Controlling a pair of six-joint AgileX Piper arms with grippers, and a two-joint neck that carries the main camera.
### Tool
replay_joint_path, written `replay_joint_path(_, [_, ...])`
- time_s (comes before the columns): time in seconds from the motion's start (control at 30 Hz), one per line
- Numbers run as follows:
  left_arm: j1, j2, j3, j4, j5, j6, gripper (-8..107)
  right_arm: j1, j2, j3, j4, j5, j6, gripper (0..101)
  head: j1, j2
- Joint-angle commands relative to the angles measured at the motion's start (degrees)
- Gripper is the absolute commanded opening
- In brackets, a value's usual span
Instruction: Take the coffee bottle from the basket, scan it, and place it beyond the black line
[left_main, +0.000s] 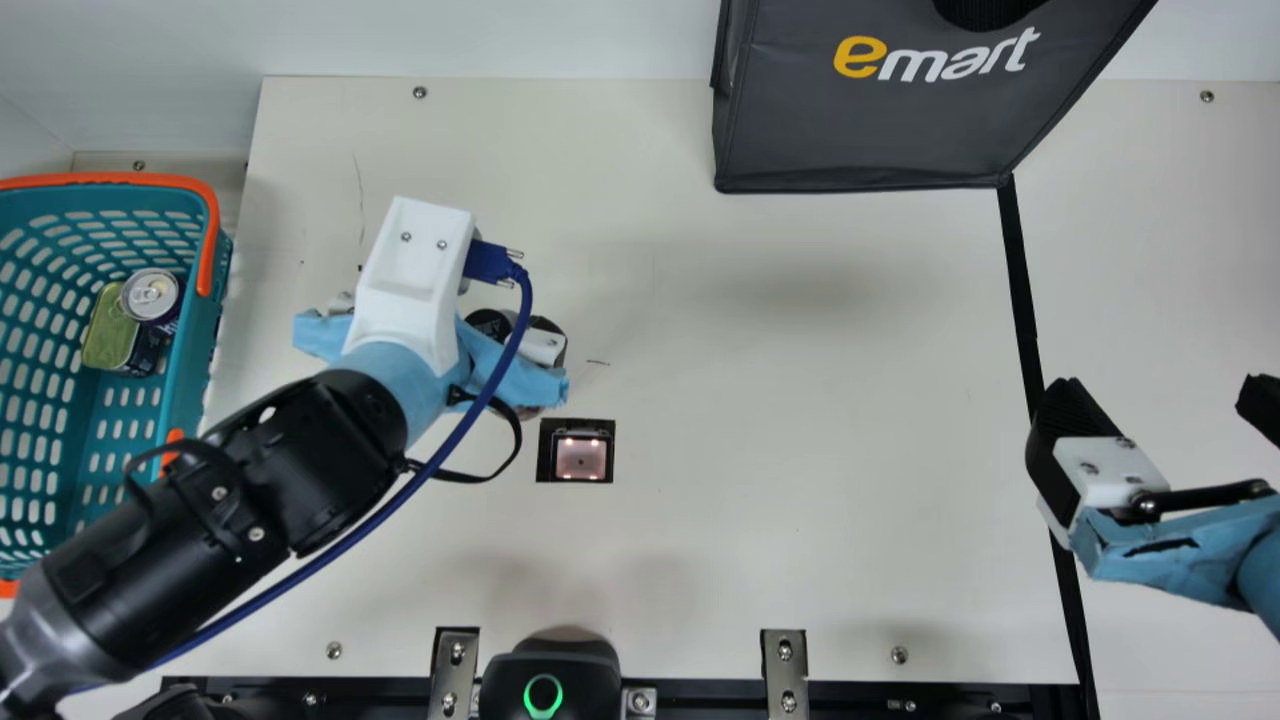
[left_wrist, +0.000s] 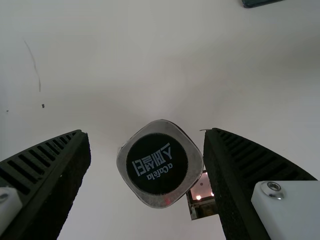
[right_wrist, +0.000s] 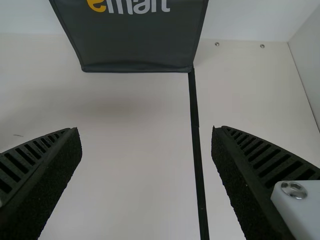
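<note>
The left wrist view looks down on the one coffee bottle (left_wrist: 159, 165) between the left gripper's (left_main: 510, 370) wide-parted fingers, ungripped, with a gap on one side (whether it touches the other finger, I can't tell). The main view adds one basket (left_main: 188, 350) left of that gripper, holding one can (left_main: 151, 295) and one tin (left_main: 107, 328). The left arm (left_main: 290, 470) slants in, gripper downward; the right gripper (left_main: 1160, 390) hangs spread and empty.

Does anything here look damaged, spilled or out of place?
Two small things: a thin, scratch-like line marks the table near the basket, and the blue wrap on my right arm has a dark, ragged-looking gap. Nothing looks spilled.
</note>
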Motion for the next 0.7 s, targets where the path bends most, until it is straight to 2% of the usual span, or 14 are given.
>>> replay_joint_path(0.0, [-0.2,0.2,-0.1,0.2,0.5,-0.6,90,0.0,0.0,0.0,0.0,0.0,0.0,91,-1.0,-0.1])
replay_joint_path(0.53, [-2.2,1.3,0.0,0.3,2.4,-5.0,90,0.0,0.0,0.0,0.0,0.0,0.0,91,-1.0,-0.1])
replay_joint_path(0.67, [-2.5,1.6,0.2,0.5,2.2,-5.8,63,0.0,0.0,0.0,0.0,0.0,0.0,91,-1.0,-0.1])
